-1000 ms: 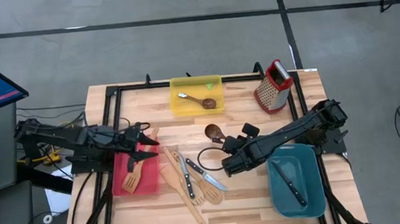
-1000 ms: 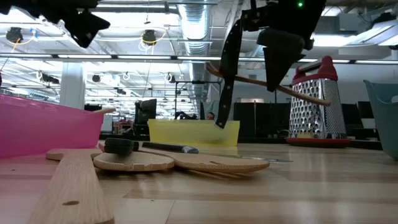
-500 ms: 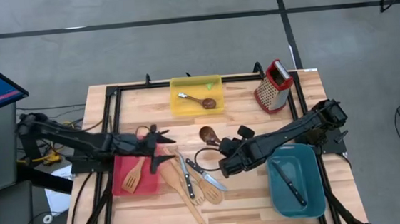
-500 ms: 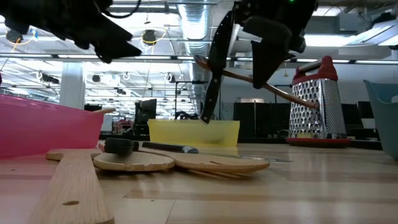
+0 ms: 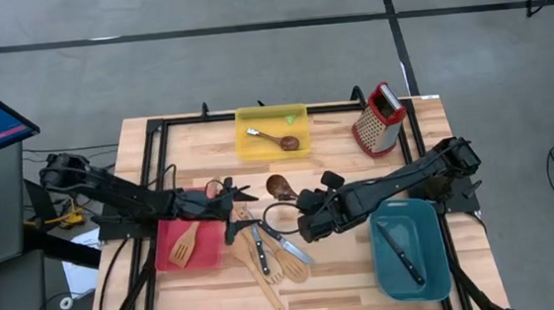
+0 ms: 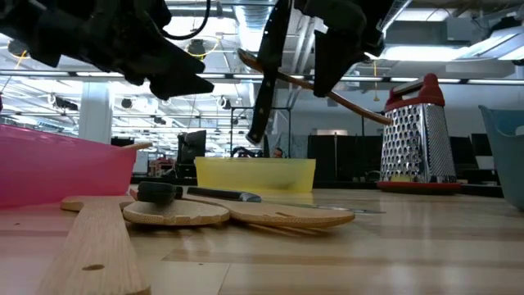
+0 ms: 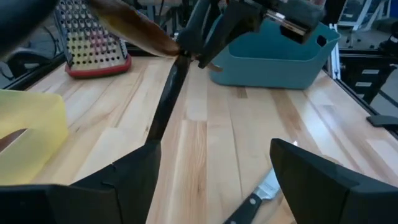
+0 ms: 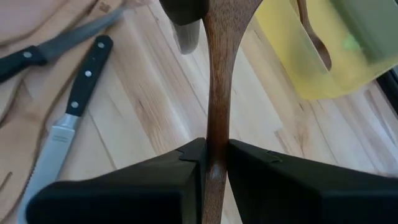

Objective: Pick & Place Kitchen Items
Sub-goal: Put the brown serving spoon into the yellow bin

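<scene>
My right gripper (image 5: 306,212) is shut on a dark brown wooden spoon (image 5: 281,186) and holds it above the table's middle; the spoon also shows in the low view (image 6: 311,82). My left gripper (image 5: 234,200) is open and empty, just left of the spoon's bowl, above a pile of pale wooden spatulas and black-handled knives (image 5: 265,250) that lie flat on the table. In the left wrist view its fingers stand wide apart (image 7: 214,180). My right gripper pinches the spoon's handle (image 8: 214,146) between its two fingers, some way back from the bowl. The fingers come from the table's right and lie along the handle. The spoon is lifted clear and tilted, its bowl (image 6: 247,59) higher than the handle's free end (image 6: 383,119).
A red bin (image 5: 206,255) at the left holds a slotted turner (image 5: 182,247). A yellow bin (image 5: 299,123) at the far edge holds a spoon (image 5: 281,141). A teal bin (image 5: 429,262) at the near right holds a knife (image 5: 400,249). A red-topped grater (image 5: 379,119) stands far right.
My left gripper has gone toward the table's right edge, from above the red bin to above the utensil pile beside the spoon's bowl. My right gripper has carried the spoon up and a little toward the table's left edge.
</scene>
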You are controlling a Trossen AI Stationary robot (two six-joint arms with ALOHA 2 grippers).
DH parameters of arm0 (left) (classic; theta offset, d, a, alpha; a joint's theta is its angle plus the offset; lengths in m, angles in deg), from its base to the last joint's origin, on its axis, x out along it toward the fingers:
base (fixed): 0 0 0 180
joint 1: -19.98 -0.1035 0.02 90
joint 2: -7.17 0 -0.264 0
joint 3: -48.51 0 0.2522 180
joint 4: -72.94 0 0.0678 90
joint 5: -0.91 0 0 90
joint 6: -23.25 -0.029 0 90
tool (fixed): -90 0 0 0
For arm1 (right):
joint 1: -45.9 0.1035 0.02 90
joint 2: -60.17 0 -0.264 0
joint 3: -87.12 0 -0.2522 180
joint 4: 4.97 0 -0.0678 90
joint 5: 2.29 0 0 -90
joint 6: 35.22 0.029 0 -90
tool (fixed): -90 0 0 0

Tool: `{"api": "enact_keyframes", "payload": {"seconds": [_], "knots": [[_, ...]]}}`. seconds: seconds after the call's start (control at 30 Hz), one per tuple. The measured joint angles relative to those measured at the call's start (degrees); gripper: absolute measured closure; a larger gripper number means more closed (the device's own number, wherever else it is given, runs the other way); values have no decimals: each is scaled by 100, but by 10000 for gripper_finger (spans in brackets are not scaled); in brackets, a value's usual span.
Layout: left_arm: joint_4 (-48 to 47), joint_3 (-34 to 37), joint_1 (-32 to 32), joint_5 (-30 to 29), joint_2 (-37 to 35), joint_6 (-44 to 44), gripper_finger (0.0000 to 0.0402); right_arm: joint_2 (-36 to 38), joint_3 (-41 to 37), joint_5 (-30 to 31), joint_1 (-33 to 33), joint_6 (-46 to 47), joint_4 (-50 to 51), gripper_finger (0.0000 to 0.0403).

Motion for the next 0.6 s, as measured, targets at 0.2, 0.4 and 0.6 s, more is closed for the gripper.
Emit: {"api": "enact_keyframes", "payload": {"seconds": [0.2, 0.4, 0.6], "knots": [[250, -179, -224, -1, 530, -45, 114, 0, 0, -4, -17, -234, -309, 355], [272, -662, -383, 2, 1070, -351, 114, 0, 0, -4, -13, -266, -428, 355], [260, -925, -471, 268, 1442, -366, 114, 0, 0, -22, -2, -274, -445, 355]]}}
